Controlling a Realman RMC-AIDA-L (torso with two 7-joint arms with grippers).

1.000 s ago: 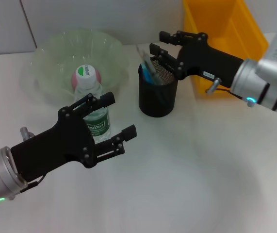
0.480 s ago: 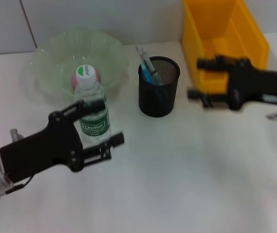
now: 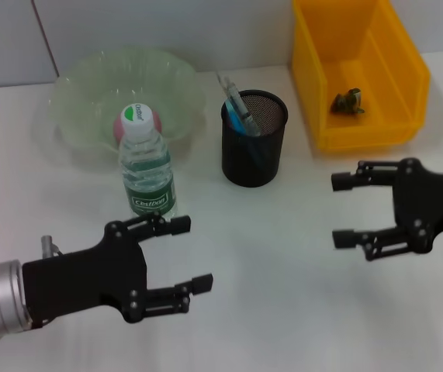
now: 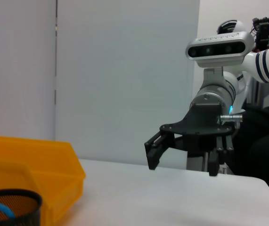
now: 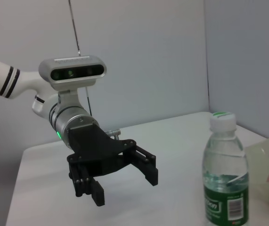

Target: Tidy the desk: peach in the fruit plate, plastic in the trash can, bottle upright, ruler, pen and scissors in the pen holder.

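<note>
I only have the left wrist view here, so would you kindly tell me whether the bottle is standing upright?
Observer: Yes, the water bottle stands upright on the table, just in front of the fruit plate.
Operator: Thank you. I see the yellow bin's outside only; is anything in it?
Observer: A small crumpled scrap lies inside the yellow bin.
Operator: I see the right tool open and empty. How is the left one?
Observer: The left tool hovers open over the table, nearer the robot than the bottle, holding nothing.
</note>
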